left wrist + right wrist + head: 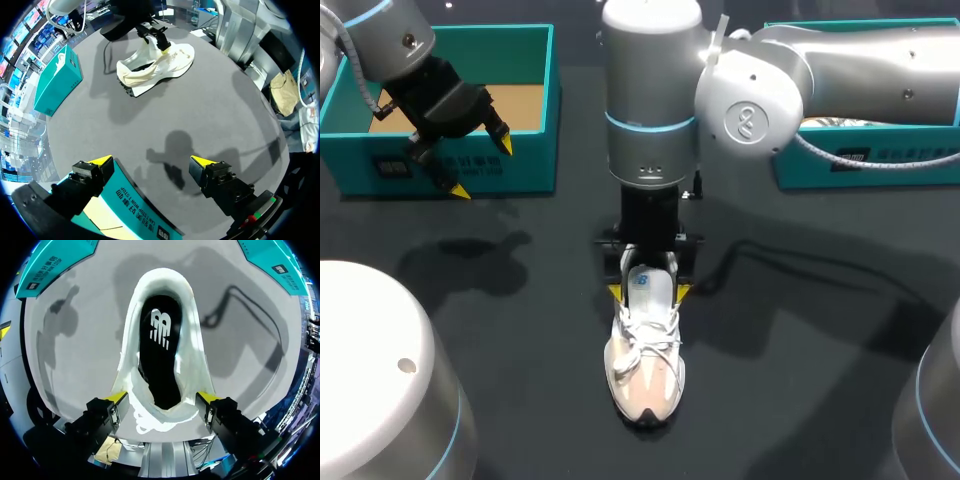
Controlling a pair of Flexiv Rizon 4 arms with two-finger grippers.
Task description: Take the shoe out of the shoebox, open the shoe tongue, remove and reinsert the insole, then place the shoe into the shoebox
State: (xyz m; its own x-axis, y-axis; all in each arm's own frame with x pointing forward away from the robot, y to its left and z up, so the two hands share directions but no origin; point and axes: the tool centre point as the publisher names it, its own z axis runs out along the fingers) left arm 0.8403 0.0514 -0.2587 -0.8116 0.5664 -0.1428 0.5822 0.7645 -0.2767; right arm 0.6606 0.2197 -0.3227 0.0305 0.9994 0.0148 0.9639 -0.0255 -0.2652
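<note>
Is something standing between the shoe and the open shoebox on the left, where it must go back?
Nothing lies on the table between the shoe and the shoebox. But the left gripper hangs open over the box's front wall, on the side facing the shoe, and may block the way in.

Black print on shoebox (132,207); white logo on insole (159,357)

My right gripper (649,291) is hugging the shoe (646,375); the shoebox (535,150) is sitting behind the shoe, to its left.
</note>
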